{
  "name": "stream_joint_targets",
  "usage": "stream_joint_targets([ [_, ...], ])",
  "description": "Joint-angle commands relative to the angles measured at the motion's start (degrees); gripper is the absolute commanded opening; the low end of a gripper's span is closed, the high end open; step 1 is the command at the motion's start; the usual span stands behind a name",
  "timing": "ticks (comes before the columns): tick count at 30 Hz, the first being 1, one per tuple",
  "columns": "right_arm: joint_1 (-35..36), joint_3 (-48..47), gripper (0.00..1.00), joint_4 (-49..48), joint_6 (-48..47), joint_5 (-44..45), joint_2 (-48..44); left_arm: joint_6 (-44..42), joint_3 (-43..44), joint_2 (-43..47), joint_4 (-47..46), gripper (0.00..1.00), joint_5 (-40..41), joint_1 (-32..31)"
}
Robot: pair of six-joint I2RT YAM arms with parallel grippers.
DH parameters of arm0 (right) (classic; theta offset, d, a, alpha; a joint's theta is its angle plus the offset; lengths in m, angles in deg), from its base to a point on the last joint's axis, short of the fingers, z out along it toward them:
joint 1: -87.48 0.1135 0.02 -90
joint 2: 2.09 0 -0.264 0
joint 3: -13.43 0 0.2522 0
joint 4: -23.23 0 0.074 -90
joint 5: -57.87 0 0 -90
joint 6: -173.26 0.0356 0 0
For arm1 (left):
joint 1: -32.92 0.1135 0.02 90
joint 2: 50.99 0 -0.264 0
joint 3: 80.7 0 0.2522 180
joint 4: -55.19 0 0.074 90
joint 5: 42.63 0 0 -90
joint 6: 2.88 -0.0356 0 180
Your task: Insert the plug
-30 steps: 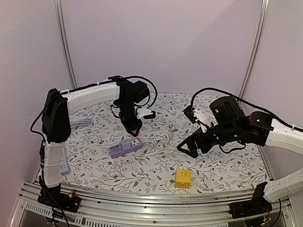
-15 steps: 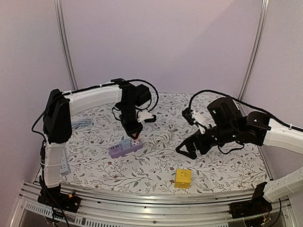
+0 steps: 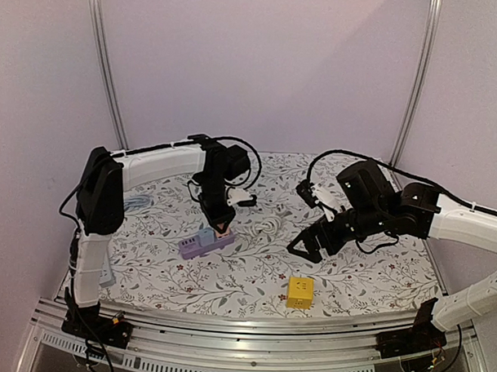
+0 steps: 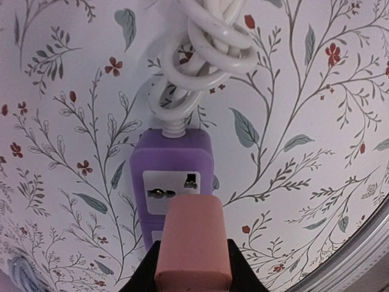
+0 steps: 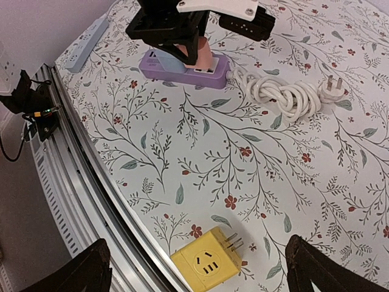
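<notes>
On the table [image 3: 368, 280], seen from above, my left gripper [image 3: 222, 224] is pinching a pink plug [image 3: 223, 231] and holds it directly over the purple power strip [image 3: 199, 246]. The strip lies with its long axis from near-left to far-right. Its white cord [image 3: 267, 227] leaves from the far-right end. My right gripper [image 3: 303, 247] hangs apart from all this, beyond a yellow cube [image 3: 300, 291].

In the left wrist view, the plug fills the lower middle, clamped between my two dark fingers [image 4: 144, 278]. I see its flat back only, so it points away from the camera, down at the strip, with its long axis about upright. It is at the socket [image 4: 172, 192] next to the cord end, and the second place on the strip is taken by a blue plug. The pins are hidden, so I cannot tell if they have entered.

In the right wrist view, the right gripper's jaws are spread wide and hold nothing. The plug stands upright on top of the strip, touching it or very nearly so.

My judgement — the pick-up and the lining-up are done. What is left is the final push down until the plug sits flat, and then the release. I cannot say from here how deep it sits — if it is in at all.
</notes>
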Motion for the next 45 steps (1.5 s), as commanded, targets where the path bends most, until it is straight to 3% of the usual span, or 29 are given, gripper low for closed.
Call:
stream_joint_targets([
  [1,-0.28,-0.46,0.99,0.82,-0.22,-0.45,0.32,-0.19,0.31,-1.18,0.92,0.0,-0.09,-1.0],
  [21,-0.24,0.31,0.99,0.72,-0.55,-0.71,0.24,-0.24,3.18,-3.54,0.94,0.0,2.51,-1.08],
  [45,-0.31,-0.94,0.99,0.36,-1.73,-0.3,2.06,0.0,0.27,-5.65,-0.12,0.0,2.72,-1.1],
])
